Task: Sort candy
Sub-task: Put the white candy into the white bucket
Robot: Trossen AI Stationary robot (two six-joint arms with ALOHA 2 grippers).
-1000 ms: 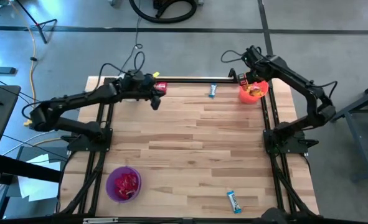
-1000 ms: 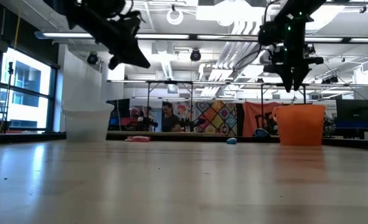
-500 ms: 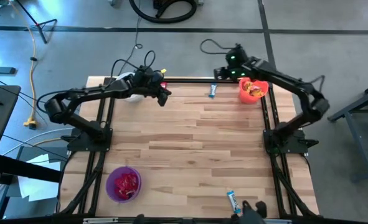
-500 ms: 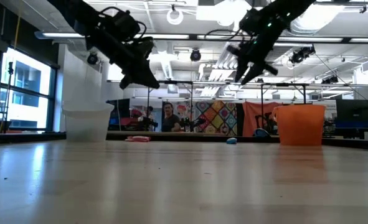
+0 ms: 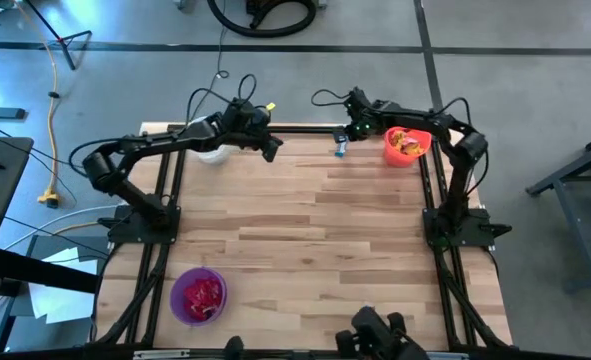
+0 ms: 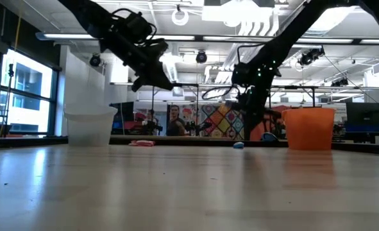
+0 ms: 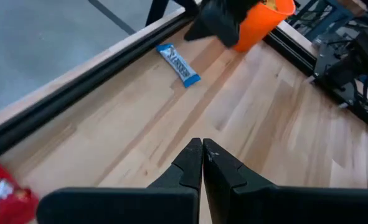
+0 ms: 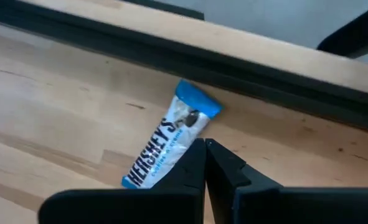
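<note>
Fingers [image 8: 204,149] of both arms closed, empty, two blue candies [image 8: 169,144], three buckets [image 5: 407,145]

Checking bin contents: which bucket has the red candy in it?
The purple bucket at the table's near-left corner holds red candy. The orange bucket, far right, shows yellow and red; the white bucket's contents are hidden.
</note>
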